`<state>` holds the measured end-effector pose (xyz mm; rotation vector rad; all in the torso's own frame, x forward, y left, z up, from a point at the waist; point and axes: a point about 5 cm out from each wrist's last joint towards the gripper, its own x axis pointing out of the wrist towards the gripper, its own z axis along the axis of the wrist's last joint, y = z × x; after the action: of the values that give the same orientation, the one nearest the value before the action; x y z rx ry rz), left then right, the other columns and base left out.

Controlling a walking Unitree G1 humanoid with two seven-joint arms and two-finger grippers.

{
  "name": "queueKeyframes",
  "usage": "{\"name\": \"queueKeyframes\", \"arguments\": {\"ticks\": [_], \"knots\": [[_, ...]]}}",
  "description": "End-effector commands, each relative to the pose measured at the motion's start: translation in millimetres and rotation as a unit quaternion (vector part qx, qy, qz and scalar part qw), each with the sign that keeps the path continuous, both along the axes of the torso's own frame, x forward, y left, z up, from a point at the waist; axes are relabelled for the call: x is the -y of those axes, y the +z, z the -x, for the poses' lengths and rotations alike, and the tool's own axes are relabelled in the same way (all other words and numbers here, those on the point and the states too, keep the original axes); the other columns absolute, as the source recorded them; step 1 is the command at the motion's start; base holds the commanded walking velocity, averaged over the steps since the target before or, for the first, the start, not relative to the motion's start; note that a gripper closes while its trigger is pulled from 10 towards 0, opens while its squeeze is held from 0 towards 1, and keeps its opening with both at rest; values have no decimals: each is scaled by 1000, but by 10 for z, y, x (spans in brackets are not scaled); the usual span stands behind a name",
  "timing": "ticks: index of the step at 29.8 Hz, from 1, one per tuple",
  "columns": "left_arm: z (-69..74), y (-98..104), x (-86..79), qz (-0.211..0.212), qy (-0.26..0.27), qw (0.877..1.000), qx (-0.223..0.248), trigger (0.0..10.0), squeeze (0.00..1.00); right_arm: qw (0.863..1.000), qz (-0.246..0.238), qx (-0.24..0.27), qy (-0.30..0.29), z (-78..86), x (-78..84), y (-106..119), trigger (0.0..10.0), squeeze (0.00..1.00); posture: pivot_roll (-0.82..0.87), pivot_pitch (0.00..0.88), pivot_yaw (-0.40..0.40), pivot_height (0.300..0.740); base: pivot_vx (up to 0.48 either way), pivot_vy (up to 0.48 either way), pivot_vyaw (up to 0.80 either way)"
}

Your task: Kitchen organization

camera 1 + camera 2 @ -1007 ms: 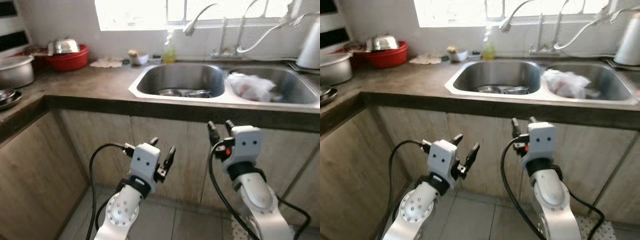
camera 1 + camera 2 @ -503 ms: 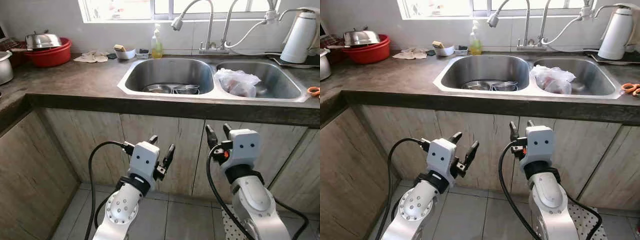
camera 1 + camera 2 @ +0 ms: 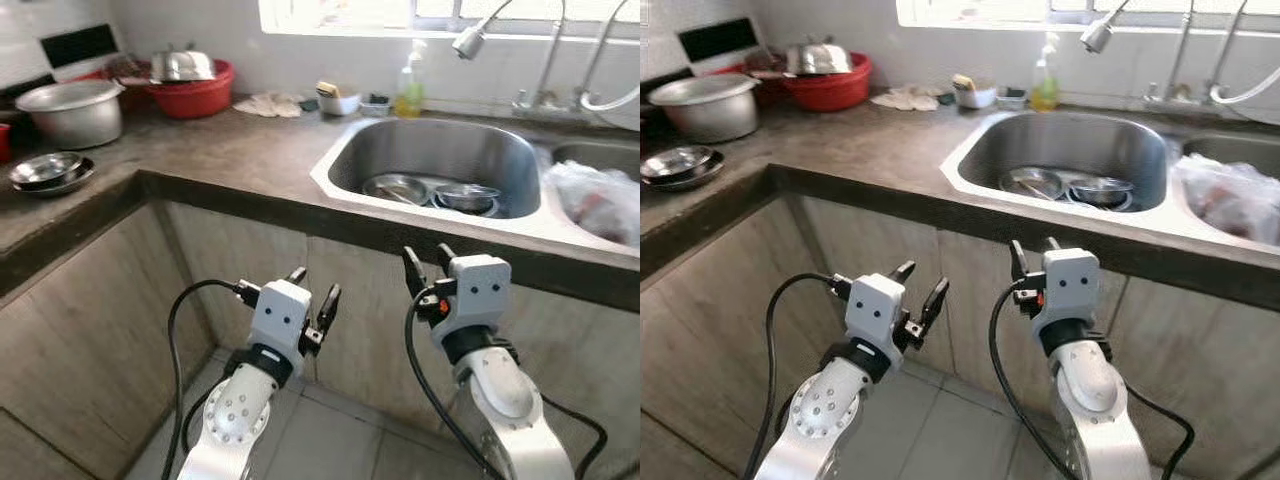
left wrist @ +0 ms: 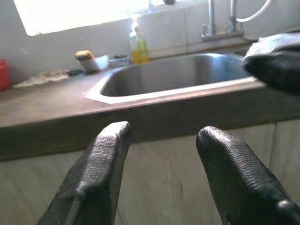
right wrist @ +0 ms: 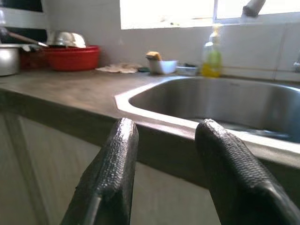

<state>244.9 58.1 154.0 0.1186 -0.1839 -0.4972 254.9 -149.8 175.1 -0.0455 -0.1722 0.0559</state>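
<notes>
Below the counter edge, lower frame: left gripper [image 3: 312, 292] and right gripper [image 3: 427, 266], fingers apart, empty; sink [image 3: 437, 177] above, upper right.

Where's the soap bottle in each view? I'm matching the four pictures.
Left eye: soap bottle behind the sink's far rim.
Right eye: same spot, under the window.
Left wrist: against the wall, above the fingers.
Right wrist: beyond the basin.
Shared landmark: the white bowl beside it.
</notes>
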Motion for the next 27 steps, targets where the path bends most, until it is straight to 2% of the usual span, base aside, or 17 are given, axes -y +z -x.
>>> {"name": "queueKeyframes", "arguments": {"ticks": [1,27], "knots": [[-18,13,-96,-8,14,1000,7,10000,0,1000,-7,15,19,-1,-99,66,10000,0,3,0,-4,740,300,0,800],[2,-15,-123,-11,18,1000,1,10000,0,999,-4,14,34,-18,-145,59,10000,0,6,0,-2,740,269,0,800]]}}
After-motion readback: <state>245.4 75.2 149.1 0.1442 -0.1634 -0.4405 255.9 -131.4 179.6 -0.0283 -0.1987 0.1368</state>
